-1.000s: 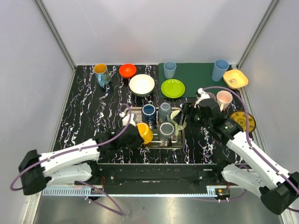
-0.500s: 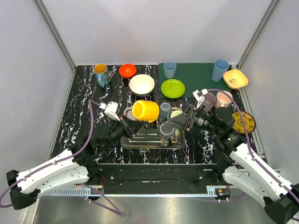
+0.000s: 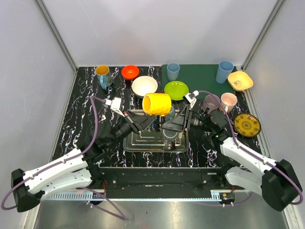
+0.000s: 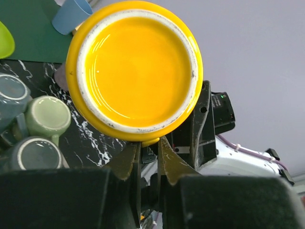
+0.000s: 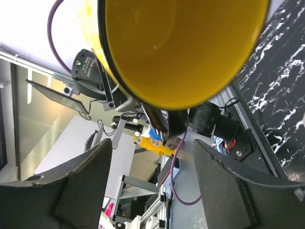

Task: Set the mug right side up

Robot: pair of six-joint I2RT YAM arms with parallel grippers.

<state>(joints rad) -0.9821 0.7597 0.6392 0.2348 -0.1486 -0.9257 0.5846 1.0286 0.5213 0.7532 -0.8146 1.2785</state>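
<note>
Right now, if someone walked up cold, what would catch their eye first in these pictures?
The yellow mug, held on its side in the air above the metal tray at mid-table, pinched by the left gripper. The right gripper faces its open mouth, jaws spread wide. Behind, a lime green plate sits on a dark green mat.
</note>
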